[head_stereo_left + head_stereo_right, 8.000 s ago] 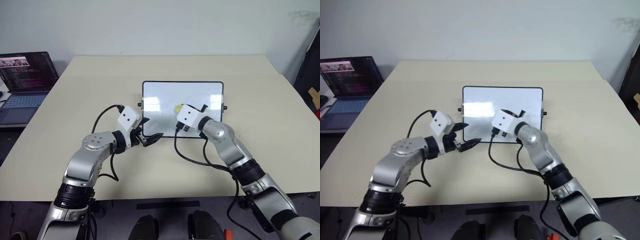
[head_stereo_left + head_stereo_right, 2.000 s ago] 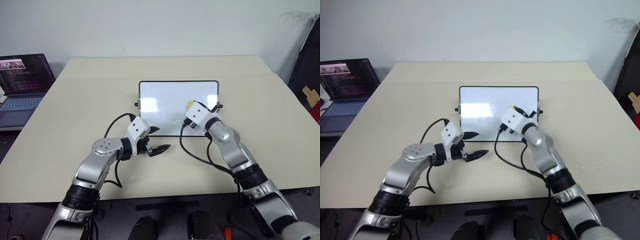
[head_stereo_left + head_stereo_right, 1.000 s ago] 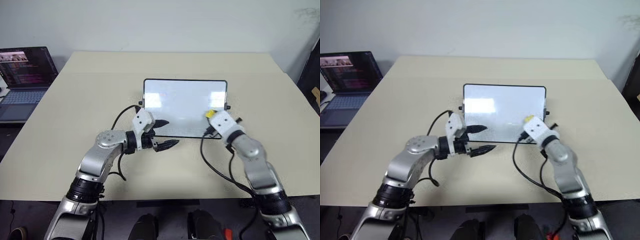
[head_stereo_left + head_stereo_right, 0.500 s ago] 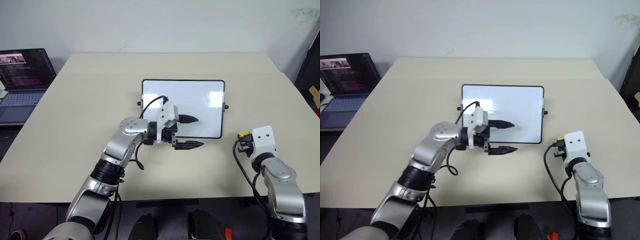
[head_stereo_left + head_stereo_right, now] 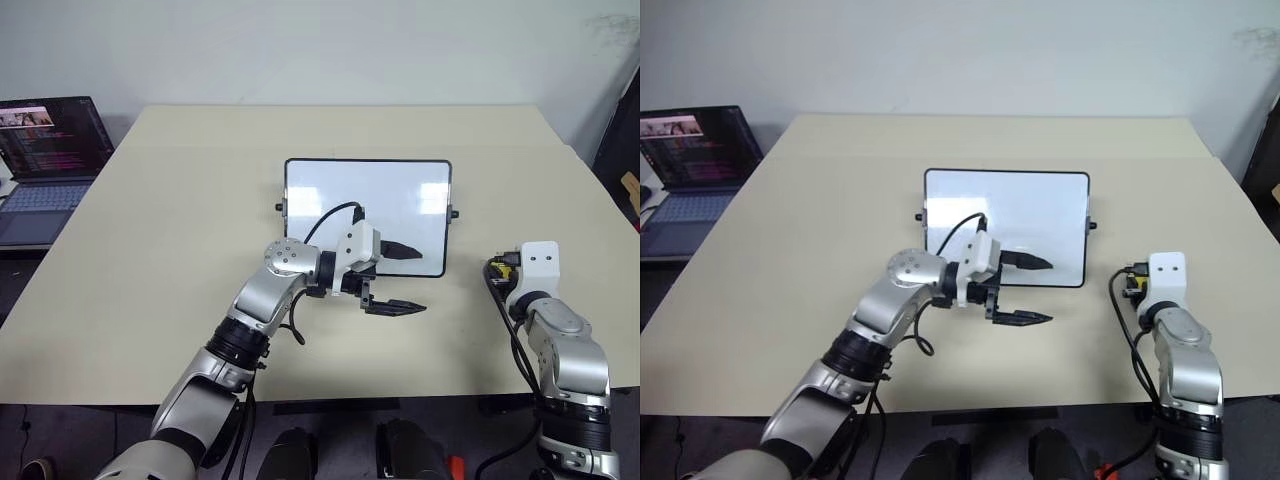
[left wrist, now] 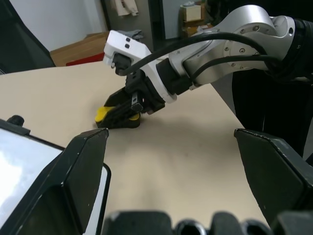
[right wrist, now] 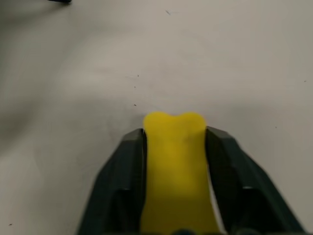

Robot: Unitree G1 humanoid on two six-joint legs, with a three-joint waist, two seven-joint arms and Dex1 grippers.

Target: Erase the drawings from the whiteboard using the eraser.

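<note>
Whiteboard [image 5: 368, 205] lies flat mid-desk [image 5: 180, 260]; its surface reads clean white, no drawings made out, though glare and the left arm cover part of it. Right gripper [image 7: 175, 147] sits low on the desk just off the whiteboard's right short side, near its front corner, well clear of the frame. The eraser [image 7: 174, 166] is between its jaws, touching both inner faces, nose poking out past the tips; in the left wrist view the eraser [image 6: 103, 114] looks down on or just above the desk. Judged step: setting the eraser down after wiping. To do it well: let it seat flat on the desk, spread the jaws fully, then back straight off so the tips don't drag or flip it; keep it off the whiteboard. Left gripper [image 5: 398, 278] hovers over the whiteboard's front edge toward the right corner, jaws wide and empty, pointing at the right arm. Hard to tell: whether the right jaws are clamping or already loosening, whether the eraser truly touches the desk, and whether faint marks sit under the left arm. Laptop [image 5: 45, 150] far off the whiteboard's left side, cut by the frame edge.
</note>
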